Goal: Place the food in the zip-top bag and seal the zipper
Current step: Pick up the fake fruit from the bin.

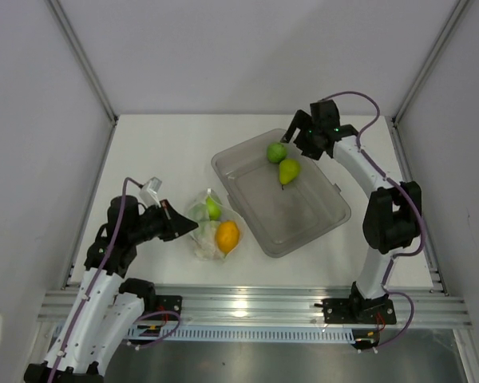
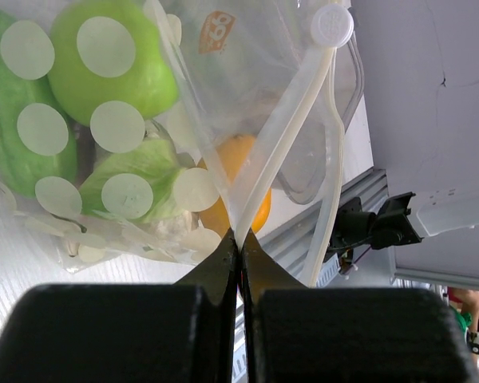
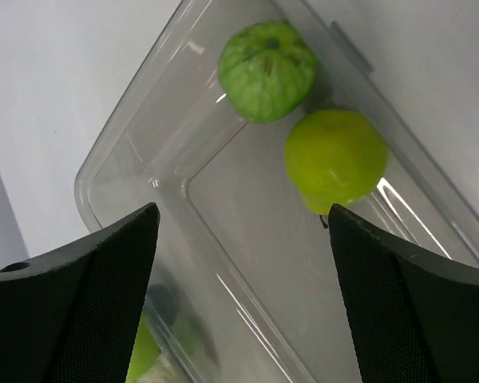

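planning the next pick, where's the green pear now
Top view: the green pear lies at the far end of the grey bin, beside a round green fruit, near the right gripper.

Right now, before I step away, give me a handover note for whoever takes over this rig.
Left hand: shut, pinching the zip-top bag at its zipper strip.
Right hand: open, empty, over the bin.
Done: orange citrus and some green pieces are bagged.
Left: green apple and pear lie in the bin; bag them, then seal.
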Robot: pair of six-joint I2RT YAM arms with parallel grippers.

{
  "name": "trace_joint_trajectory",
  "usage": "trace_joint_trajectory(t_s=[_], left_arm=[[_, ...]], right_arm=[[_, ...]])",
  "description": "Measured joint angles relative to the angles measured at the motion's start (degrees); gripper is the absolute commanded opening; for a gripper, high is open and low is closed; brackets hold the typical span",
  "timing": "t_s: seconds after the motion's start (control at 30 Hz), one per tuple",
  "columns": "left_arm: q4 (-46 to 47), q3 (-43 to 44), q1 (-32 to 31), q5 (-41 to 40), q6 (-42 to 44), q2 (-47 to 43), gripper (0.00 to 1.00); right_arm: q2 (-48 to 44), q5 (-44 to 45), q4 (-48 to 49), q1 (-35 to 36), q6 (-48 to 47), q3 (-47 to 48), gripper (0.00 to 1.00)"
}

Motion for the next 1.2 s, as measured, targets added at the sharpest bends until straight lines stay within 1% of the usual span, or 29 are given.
trace_joint_trajectory(t_s=[0.07,0.2,0.27,0.37,0.57,0.77,1.0,1.2], left_arm=[[0.46,-0.22,0.00,0.02,0.02,0.61,0.01],[0.87,-0.31,0.00,0.02,0.17,1.66,0.01],[1.07,-0.33,0.00,0.04,0.26,1.66,0.01],[1.53,-0.57,0.00,0.26,0.24,1.60,0.01],[1.95,-1.70,0.00,0.42,0.24,1.20,0.01],[1.95,-1.77,0.00,0.42,0.24,1.20,0.01],[1.92,-1.77,0.00,0.42,0.26,1.20,0.01],[1.95,-1.77,0.00,0.50,0.39,1.66,0.01]], right_arm=[[0.70,1.46,-0.09,2.03,-1.01,0.00,0.88],[1.16,6.16,-0.98,5.90,-2.10,0.02,0.94],[1.46,8.81,-2.32,7.28,-2.51,0.02,0.94],[2.78,11.89,-4.13,7.72,-2.71,0.02,0.97],[5.90,16.59,-7.13,7.76,-3.15,0.02,0.98],[7.91,17.44,-7.10,8.07,-4.22,0.26,0.98],[12.94,17.73,-7.32,8.07,-4.63,4.33,0.99],[14.23,18.49,-8.00,7.91,-4.63,4.85,0.99]])
